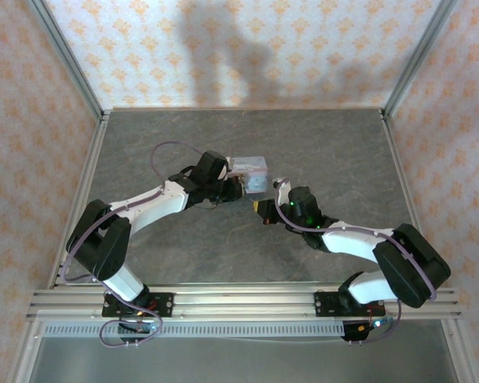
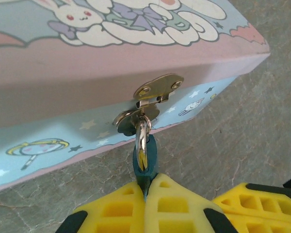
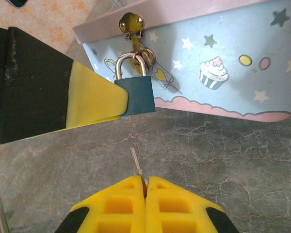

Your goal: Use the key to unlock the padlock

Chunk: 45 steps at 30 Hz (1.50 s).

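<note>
Right wrist: left gripper point(image 2: 146, 188) pinches padlock point(image 3: 136, 94) on closed tin point(image 3: 223, 39); right gripper point(image 3: 145, 187) pinches key point(image 3: 135, 162).

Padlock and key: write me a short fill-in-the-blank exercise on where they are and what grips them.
The padlock hangs from the hasp of the cartoon-printed ____.
The left gripper is shut on the ____.
The right gripper is shut on the ____.
The key has ____ yet entered the padlock.
Missing: tin; padlock; key; not.
</note>
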{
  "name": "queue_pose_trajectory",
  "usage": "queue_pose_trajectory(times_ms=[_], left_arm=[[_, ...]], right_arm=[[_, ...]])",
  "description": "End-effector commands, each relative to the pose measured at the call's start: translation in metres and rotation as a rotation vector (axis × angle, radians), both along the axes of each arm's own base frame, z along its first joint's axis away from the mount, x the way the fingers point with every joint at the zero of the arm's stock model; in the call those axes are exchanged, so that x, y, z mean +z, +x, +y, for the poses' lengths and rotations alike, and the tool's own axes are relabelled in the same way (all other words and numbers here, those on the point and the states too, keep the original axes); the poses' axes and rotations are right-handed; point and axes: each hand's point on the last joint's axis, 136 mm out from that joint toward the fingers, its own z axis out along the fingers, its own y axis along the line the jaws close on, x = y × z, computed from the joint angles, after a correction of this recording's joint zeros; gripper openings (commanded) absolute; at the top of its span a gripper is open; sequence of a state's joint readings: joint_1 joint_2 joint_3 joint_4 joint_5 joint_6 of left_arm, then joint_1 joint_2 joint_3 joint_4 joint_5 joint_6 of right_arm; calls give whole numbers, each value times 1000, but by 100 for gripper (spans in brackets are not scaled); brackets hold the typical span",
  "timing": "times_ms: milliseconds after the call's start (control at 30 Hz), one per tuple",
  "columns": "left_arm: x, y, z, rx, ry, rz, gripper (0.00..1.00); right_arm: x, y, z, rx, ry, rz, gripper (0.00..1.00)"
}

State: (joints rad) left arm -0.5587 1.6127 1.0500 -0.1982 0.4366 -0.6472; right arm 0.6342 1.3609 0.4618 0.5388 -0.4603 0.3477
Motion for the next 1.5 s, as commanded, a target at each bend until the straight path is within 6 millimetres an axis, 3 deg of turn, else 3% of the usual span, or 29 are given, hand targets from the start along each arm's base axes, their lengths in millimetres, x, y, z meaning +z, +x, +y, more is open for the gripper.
queue_pose_trajectory(times_ms=[0, 267, 667, 867, 1067, 1233, 1467], left_arm=[[1, 6, 2, 24, 12, -30, 1], [2, 8, 3, 54, -5, -35, 0], [13, 10, -1, 138, -144, -16, 0], [12, 11, 4, 162, -176, -10, 0], [0, 7, 13, 150, -111, -14, 0], [-20, 1, 27, 131, -6, -24, 0], [-40, -6, 36, 114, 44, -27, 0]], right_arm=[[9, 7, 3, -21, 29, -28, 0], [7, 9, 6, -25, 49, -8, 0], [17, 12, 14, -56, 247, 71, 0], [14, 15, 8, -72, 267, 108, 0], [10, 20, 0, -90, 212, 117, 0], [18, 26, -4, -88, 191, 119, 0], [34, 42, 11, -43, 209, 127, 0]])
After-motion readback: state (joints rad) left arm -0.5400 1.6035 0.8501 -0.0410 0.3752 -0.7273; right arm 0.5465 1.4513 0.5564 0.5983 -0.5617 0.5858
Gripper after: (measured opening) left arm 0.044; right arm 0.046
